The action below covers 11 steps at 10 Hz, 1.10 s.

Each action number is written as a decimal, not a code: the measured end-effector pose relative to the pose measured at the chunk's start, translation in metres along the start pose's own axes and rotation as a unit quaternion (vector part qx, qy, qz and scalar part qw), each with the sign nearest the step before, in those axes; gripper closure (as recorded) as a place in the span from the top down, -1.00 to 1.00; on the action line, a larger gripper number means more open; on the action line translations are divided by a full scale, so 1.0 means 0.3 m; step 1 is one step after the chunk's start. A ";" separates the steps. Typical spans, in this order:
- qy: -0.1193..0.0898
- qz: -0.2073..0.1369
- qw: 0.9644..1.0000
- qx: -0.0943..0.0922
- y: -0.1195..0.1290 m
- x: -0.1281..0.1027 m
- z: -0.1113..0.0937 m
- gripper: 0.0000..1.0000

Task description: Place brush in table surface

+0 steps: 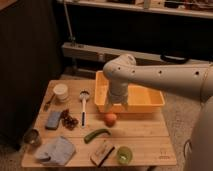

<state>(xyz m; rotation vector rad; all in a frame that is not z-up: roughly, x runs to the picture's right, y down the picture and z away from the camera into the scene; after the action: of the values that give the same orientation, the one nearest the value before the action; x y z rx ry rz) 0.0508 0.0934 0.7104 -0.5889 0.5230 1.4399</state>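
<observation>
The brush [83, 105] lies flat on the table surface [145, 137], left of centre, with its round pale head toward the back and its white and dark thin handle pointing to the front. My gripper [116, 102] hangs from the white arm [160, 77] at the front left part of the orange-yellow tub [131, 98], right of the brush and apart from it. It holds nothing that I can see.
On the table: a white cup [61, 92], a blue sponge [53, 120], dark berries [69, 120], an orange fruit [110, 119], a green curved vegetable [96, 134], a wooden block brush [101, 152], a green cup [123, 154], a grey cloth [55, 150], a metal tin [31, 137].
</observation>
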 end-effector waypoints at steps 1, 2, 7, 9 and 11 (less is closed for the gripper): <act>0.000 0.000 1.000 0.000 0.000 0.000 0.000 0.30; 0.000 0.000 1.000 0.000 0.000 0.000 0.000 0.30; 0.000 0.000 1.000 0.000 0.000 0.000 0.000 0.30; 0.000 0.000 1.000 0.000 0.000 0.000 0.000 0.30; -0.014 -0.002 1.000 -0.003 0.002 -0.020 -0.008 0.30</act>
<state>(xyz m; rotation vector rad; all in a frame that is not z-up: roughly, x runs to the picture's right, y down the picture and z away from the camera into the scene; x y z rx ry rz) 0.0500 0.0874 0.7125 -0.5736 0.4955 1.4452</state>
